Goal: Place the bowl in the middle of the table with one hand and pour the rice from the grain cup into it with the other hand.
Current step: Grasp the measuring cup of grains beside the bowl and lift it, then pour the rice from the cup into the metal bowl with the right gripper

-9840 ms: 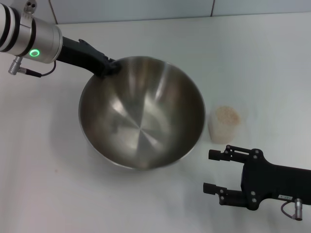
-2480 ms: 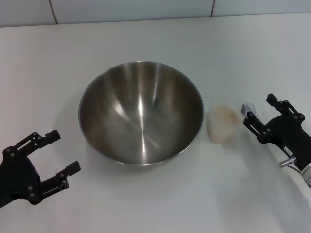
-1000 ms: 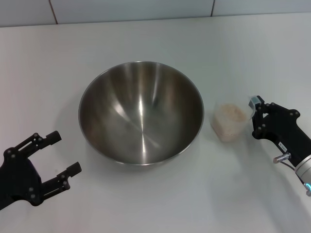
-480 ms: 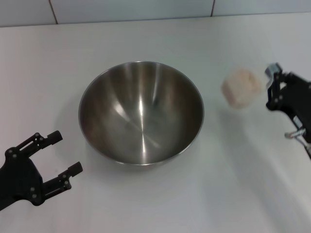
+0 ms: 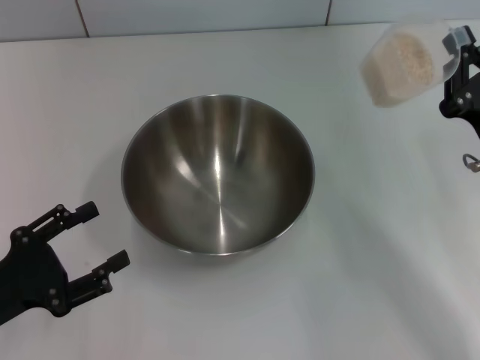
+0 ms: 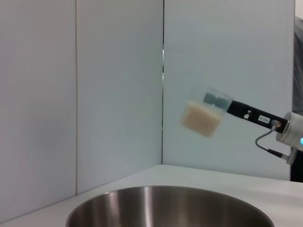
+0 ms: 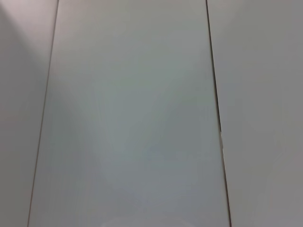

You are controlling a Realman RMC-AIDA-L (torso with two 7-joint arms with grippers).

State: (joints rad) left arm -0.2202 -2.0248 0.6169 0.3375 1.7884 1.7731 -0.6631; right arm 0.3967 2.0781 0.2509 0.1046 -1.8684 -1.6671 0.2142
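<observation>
Head view: the left tool is held above the near left corner of the table, its black body level, its two fingers spread wide and holding nothing, pointing toward the bowl but well apart from it. The bowl sits upright near the middle of the table, with no rice in it. At the far right edge the right tool is raised and only partly in frame; it grips the cup at the rim side, and the cup hangs in the air, tilted, with its mouth turned toward the tool. The rice fills the cup as a pale mass. The cup is to the right of the bowl and farther back, not over it. No writing can be read on either arm here. Left wrist view: the bowl's rim fills the bottom, and above and beyond it the cup with rice is held high in front of the white wall panels, tilted, clamped by the right tool on a slim black arm that reaches in from the side. A small white label on that arm is too small to read. Right wrist view: only pale wall panels with thin dark seams show.
</observation>
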